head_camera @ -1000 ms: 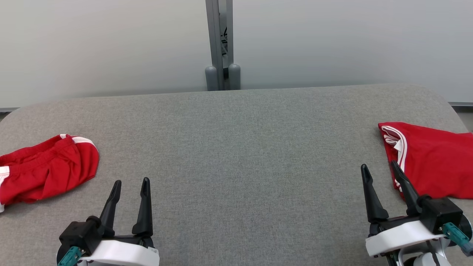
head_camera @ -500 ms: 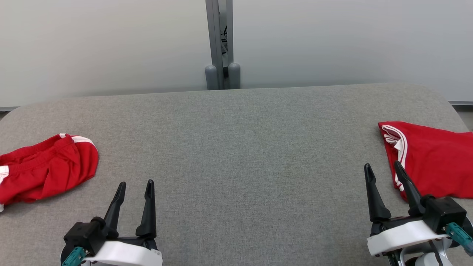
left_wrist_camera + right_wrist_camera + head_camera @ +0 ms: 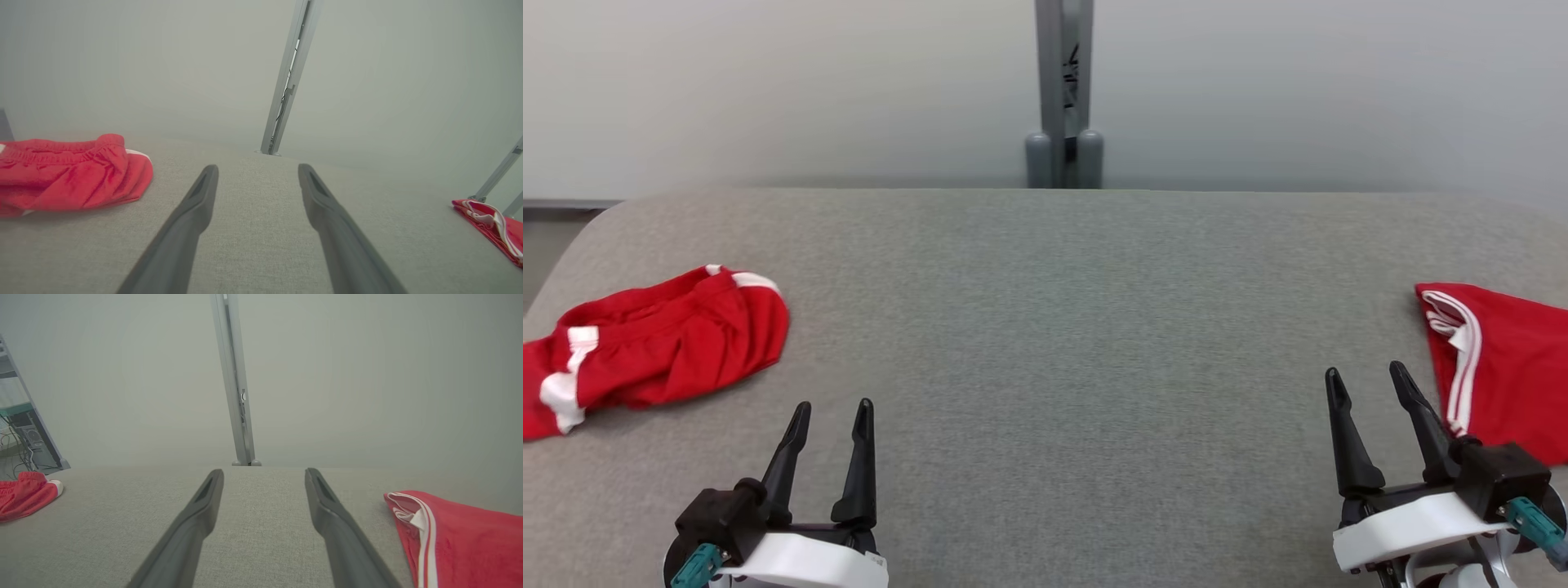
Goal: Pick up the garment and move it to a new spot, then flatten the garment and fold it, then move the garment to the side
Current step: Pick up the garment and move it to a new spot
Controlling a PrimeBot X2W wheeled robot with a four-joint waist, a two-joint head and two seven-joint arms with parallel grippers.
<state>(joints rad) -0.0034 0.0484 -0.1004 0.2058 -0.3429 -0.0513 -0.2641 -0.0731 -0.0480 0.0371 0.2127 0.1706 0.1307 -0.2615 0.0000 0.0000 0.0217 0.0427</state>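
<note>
**1. Grippers.**
L gripper (image 3: 834, 405): jaws wide apart, nothing between them, well above the table (image 3: 1045, 310), fingers pointing away from the robot. R gripper (image 3: 1365, 371): same config, jaws apart, nothing held. Both wrist views show bare grey fabric between the fingers, so neither has contact with cloth.

**2. Work items.**
- Crumpled red garment (image 3: 670, 343): lies at the table's L end, ahead and to the L of the L gripper, near it but apart. It is bunched, with white trim at its L end and at its far R corner. The L wrist view shows a gathered waistband along its far edge.
- Flat red garment (image 3: 1503, 367): lies at the table's R end, just beside the R gripper's outer finger. Its white-striped edge faces the table centre, and it runs out of frame to the R. Whether finger and cloth touch cannot be told.
- Both lie direct on the table pad, not in a container.

**3. Key relation (judgement).**
The flat item looks already folded and parked aside, so the crumpled item is prob. the next pick.
- Nearer arm: L.
- Long axis: approx. L–R across the head view, with the R end tilted away from the robot.
- Approach: L gripper goes forward and L, then grips the near R lobe or the waistband.

**4. Destination.**
Table centre, between the grippers and in front of the grey post (image 3: 1062, 90).
</note>
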